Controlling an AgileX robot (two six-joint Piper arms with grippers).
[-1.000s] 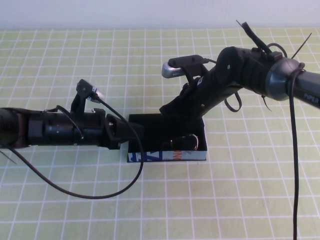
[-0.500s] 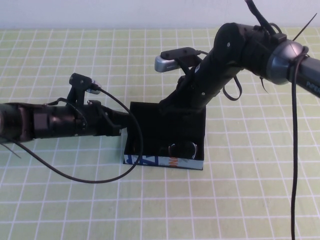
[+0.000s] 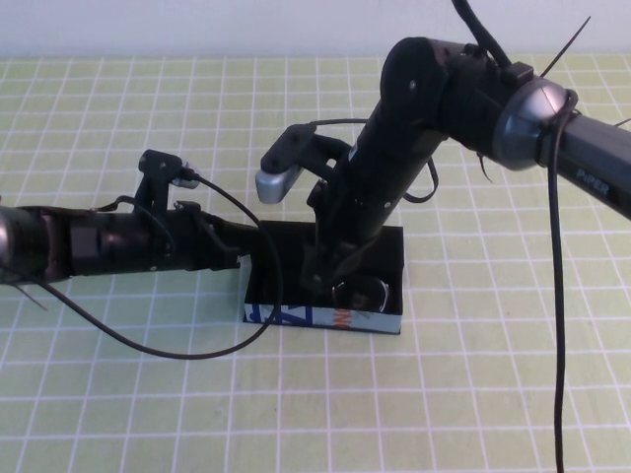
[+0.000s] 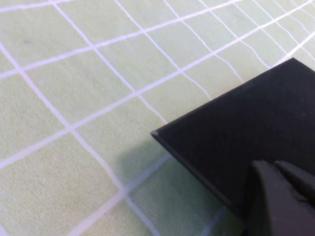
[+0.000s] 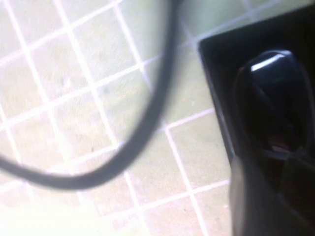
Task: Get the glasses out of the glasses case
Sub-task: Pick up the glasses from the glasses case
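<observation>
The glasses case (image 3: 325, 317) lies open at the table's middle, its white printed front facing me. The black glasses (image 3: 365, 293) lie inside, towards the case's right end. A glossy dark lens (image 5: 269, 101) shows in the right wrist view inside the case's black wall (image 5: 216, 83). My right gripper (image 3: 320, 279) reaches down into the case, just left of the glasses. My left gripper (image 3: 243, 252) is at the case's left end. In the left wrist view its fingers (image 4: 275, 201) are together on the matte black case surface (image 4: 246, 128).
The table is a green mat with a white grid (image 3: 118, 394). A black cable (image 3: 197, 350) loops from the left arm in front of the case's left corner. The right arm (image 3: 463, 89) spans the space behind the case. A cable (image 5: 147, 123) crosses the right wrist view.
My right arm has swung left, bringing its gripper from behind the case into its inside. The case has shifted slightly. The left arm has stayed at the case's left end.
</observation>
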